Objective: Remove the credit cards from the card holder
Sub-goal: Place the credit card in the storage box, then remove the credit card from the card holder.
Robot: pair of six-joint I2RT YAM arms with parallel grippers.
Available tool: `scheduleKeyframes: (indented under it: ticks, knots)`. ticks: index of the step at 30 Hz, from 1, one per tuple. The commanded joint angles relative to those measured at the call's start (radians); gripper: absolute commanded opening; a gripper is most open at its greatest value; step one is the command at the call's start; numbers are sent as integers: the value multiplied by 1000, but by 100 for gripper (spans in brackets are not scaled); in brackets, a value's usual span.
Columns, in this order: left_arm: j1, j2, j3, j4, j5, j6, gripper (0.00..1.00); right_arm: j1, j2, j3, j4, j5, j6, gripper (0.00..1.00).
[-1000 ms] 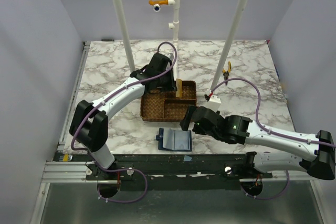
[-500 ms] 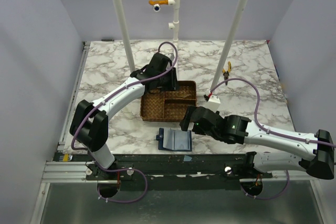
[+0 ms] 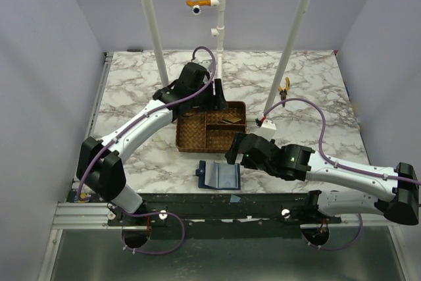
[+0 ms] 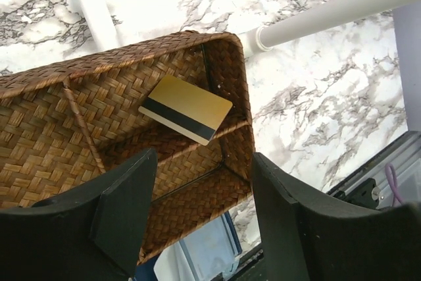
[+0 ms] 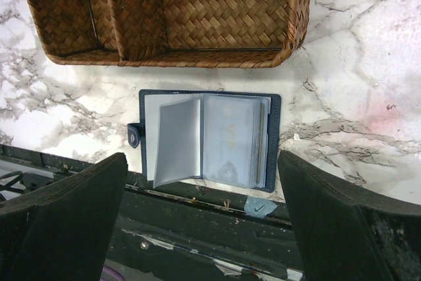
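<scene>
1. While the left hand point(image 4: 204, 182) hangs above the wicker tray point(image 4: 39, 156), its two fingers stand wide apart and nothing is between them.
2. One gold credit card point(image 4: 186, 108) lies in the tray with its dark stripe facing up.
3. Seen from the top camera, this card is in the small compartment at 2 o'clock of the tray, the one nearest to the white post point(image 4: 329, 8).
4. One corner of the card is against the divider of the compartment; I cannot tell if the card lies flat or leans a little.
5. The card holder point(image 5: 230, 139) lies open on the marble bench point(image 3: 131, 83), at 6 o'clock from the tray and near to it but not touching.
6. It is close to the near edge of the bench, with its snap tab pointing to 9 o'clock.
7. Its pale plastic sleeves are spread out, and one sleeve is half lifted.
8. The sleeves are cloudy, so I cannot tell if cards are inside them.
9. The right hand point(image 5: 202, 169) hovers above the holder, and in the top view it is at about 1 o'clock from it.
10. Its fingers are also wide apart and carry nothing.
</scene>
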State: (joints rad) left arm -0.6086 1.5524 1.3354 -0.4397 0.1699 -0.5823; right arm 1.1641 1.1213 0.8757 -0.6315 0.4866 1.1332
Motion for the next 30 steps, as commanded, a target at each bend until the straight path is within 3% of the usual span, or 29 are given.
scheduleKeyframes:
  ticks: [1, 12, 30]
  knots:
    - [6, -62, -6, -14, -7, 18, 61, -1, -2, -14, -13, 26, 16, 100]
    - [6, -200, -98, -54, -29, 19, 62, 0, -5, -23, 0, 30, 15, 100]
    - [4, -532, -436, -43, 10, -46, 62, -1, 28, -63, 38, -10, 12, 100]
